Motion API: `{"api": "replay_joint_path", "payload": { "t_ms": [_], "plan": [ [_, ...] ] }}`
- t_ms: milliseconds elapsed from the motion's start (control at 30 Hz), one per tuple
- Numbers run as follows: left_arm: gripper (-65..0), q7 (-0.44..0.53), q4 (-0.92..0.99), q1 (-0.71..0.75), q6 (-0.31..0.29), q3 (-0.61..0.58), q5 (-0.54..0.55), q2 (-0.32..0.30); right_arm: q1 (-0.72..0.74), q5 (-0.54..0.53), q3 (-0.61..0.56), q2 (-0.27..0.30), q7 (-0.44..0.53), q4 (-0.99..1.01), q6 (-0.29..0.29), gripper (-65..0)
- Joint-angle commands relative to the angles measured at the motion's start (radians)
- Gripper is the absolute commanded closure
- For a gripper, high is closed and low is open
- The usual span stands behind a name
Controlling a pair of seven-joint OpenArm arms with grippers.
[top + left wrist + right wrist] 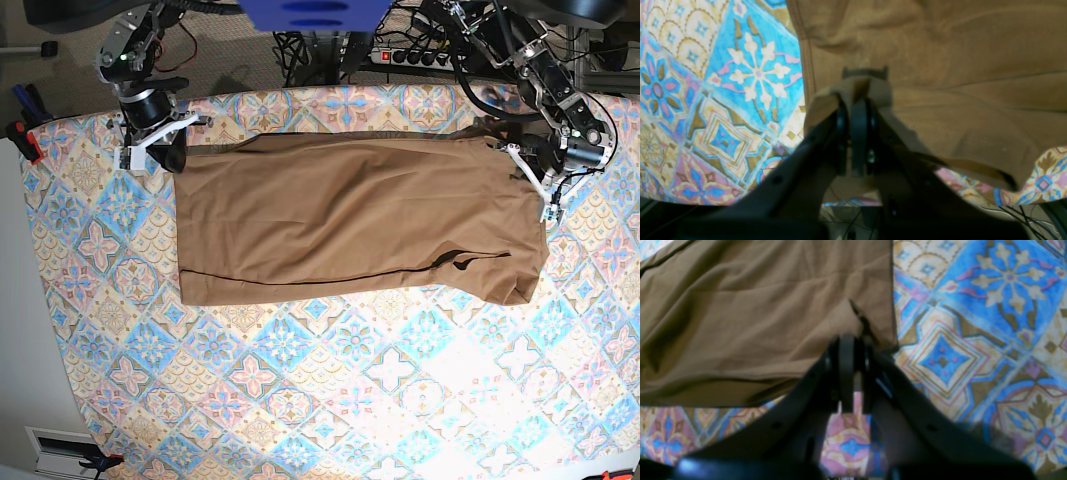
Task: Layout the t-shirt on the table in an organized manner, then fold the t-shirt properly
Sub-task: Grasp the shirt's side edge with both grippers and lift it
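The left fingers (pixel 857 100) are closed and pinch a fold at the t-shirt (pixel 355 220) corner; the right fingers (pixel 848 343) are closed on the other far corner. The shirt lies spread across the patterned surface (pixel 330 400), far side

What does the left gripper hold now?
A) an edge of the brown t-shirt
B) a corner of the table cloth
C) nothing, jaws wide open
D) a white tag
A: in the left wrist view the left gripper is shut, with a fold of the t-shirt pinched and draped over its fingertips.
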State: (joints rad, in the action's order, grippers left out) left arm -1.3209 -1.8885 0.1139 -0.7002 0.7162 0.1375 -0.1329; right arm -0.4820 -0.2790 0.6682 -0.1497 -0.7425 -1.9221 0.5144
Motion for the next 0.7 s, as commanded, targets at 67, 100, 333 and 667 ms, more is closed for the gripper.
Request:
{"api": "replay_joint_path", "payload": {
  "t_ms": [67,100,333,667],
  "plan": [
    [0.0,0.010,-0.015,-0.007,0.002,0.003,0.000,-0.012,0.019,-0.013,0.002,0.003,0.028,-0.017,0.005,0.0],
    [0.0,0.010,-0.015,-0.007,0.002,0.003,0.000,-0.009,0.032,-0.013,0.003,0.003,0.028,-0.015,0.005,0.0],
    [0.0,0.010,-0.009,-0.010,0.002,0.007,0.000,0.008,0.147,-0.013,0.003,0.003,0.021,-0.012,-0.017,0.0],
    [0.0,0.008,0.004,-0.082,0.002,0.003,-0.026,0.006,0.200,-0.013,-0.001,0.003,0.019,0.009,-0.058,0.0]
  ]
}}
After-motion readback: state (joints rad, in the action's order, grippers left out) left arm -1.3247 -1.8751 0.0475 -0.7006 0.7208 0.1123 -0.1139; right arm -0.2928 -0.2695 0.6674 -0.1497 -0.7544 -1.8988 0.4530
